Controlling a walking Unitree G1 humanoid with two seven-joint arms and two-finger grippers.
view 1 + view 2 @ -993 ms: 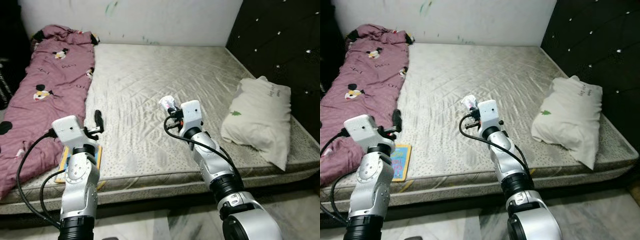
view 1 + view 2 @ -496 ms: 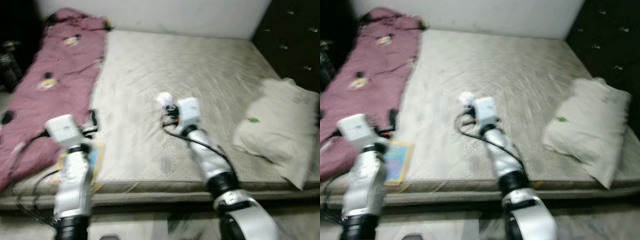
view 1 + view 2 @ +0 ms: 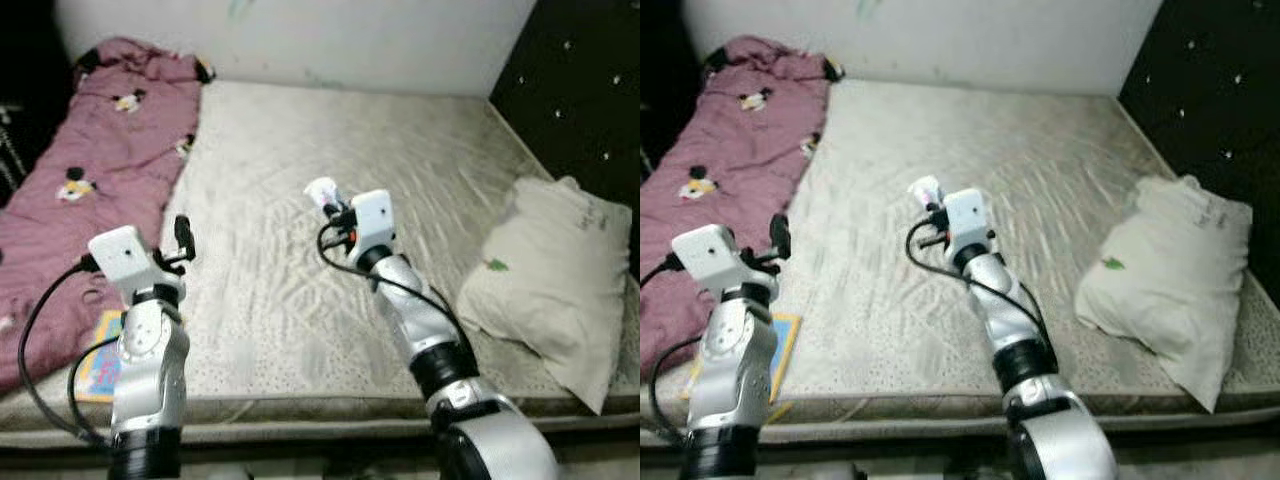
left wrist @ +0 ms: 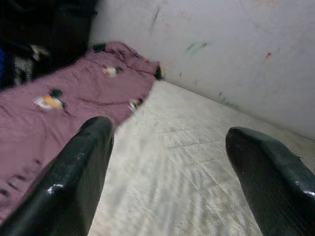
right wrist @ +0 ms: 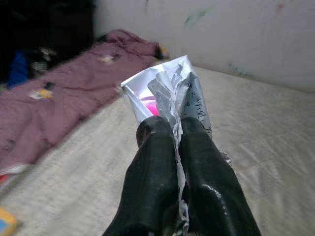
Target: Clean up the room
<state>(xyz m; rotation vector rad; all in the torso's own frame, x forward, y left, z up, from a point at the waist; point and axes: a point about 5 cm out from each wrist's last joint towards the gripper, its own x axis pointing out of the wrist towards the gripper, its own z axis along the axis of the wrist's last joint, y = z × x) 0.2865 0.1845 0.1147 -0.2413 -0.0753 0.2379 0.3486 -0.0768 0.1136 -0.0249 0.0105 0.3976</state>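
My right gripper (image 3: 330,203) is raised over the middle of the mattress (image 3: 300,150) and is shut on a crumpled white wrapper (image 5: 170,93) with a pink patch inside. The wrapper (image 3: 322,192) sticks up past the fingertips. My left gripper (image 3: 182,235) hangs above the mattress's left part, near the purple blanket (image 3: 90,170); its fingers (image 4: 78,172) stand wide open with nothing between them. A colourful picture book (image 3: 95,365) lies on the mattress's front left corner, beside my left arm.
A white pillow (image 3: 555,285) lies at the mattress's right side against a dark studded headboard (image 3: 590,90). A white wall (image 3: 300,40) runs behind the bed. The bed's front edge is just below my arms.
The camera has shifted, so the whole scene sits differently. My right gripper still holds the wrapper at about the same height. The left gripper stays open.
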